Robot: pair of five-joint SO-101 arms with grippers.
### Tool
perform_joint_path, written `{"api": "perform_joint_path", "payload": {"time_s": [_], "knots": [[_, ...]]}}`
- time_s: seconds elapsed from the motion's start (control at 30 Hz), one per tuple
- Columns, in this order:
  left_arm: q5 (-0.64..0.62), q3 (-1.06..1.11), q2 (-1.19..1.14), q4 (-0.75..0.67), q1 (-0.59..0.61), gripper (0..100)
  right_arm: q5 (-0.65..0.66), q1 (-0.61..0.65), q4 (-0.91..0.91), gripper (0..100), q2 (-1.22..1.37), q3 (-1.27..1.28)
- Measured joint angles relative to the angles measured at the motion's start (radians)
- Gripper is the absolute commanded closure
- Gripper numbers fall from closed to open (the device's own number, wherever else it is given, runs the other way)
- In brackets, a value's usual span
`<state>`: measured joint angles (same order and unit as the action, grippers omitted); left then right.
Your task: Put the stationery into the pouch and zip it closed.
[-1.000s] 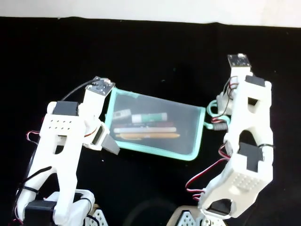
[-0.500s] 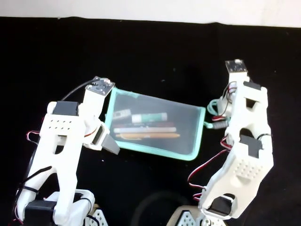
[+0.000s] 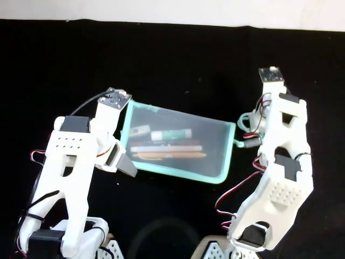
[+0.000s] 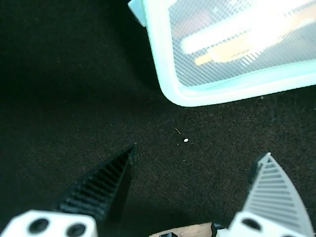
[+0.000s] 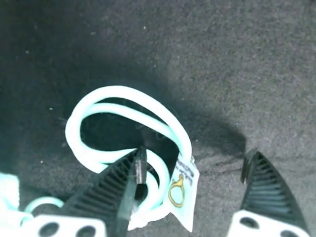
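**Filled pouch lies between two arms on black worktop**

Black cloth covers the worktop (image 3: 178,59), and a pale band (image 3: 172,9) runs behind it. The mesh pouch (image 3: 178,148) holds the stationery (image 3: 167,144). The left gripper (image 4: 192,170) has its fingers wide near the pouch corner. The right gripper (image 5: 190,165) has its fingers wide over the teal cord loop (image 5: 114,92). Whether the zip is shut is hard to make out.

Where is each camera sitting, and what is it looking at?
High view: above the table, looking down on the pouch, left arm and right arm.
Left wrist view: on the left arm, facing down past its open left pincer at the table and a pouch corner.
Right wrist view: on the right arm, facing past its open right pincer at the teal cord loop.
Shared: high and left wrist views both show the pouch holding the stationery.
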<state>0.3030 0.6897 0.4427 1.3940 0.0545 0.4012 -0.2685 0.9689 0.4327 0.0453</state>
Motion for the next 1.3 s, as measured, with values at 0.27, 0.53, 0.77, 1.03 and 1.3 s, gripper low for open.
{"api": "perform_joint_path", "payload": {"time_s": [0.27,0.53,0.77,1.03,1.3], "knots": [[0.000,0.000,0.000,0.000,0.000,63,0.000,0.000,-0.097,68.5,0.000,0.000],[0.000,0.000,-0.003,0.000,0.000,63,0.000,0.000,-0.089,68.5,0.000,0.000],[0.000,0.017,-0.003,0.000,0.000,63,0.000,0.000,-0.089,68.5,0.000,0.000],[0.000,0.017,-0.003,0.000,0.000,63,0.000,0.000,-0.163,68.8,0.071,-0.043],[0.000,0.017,-0.003,0.000,0.000,63,0.000,0.000,-0.081,82.4,0.224,-0.199]]}}
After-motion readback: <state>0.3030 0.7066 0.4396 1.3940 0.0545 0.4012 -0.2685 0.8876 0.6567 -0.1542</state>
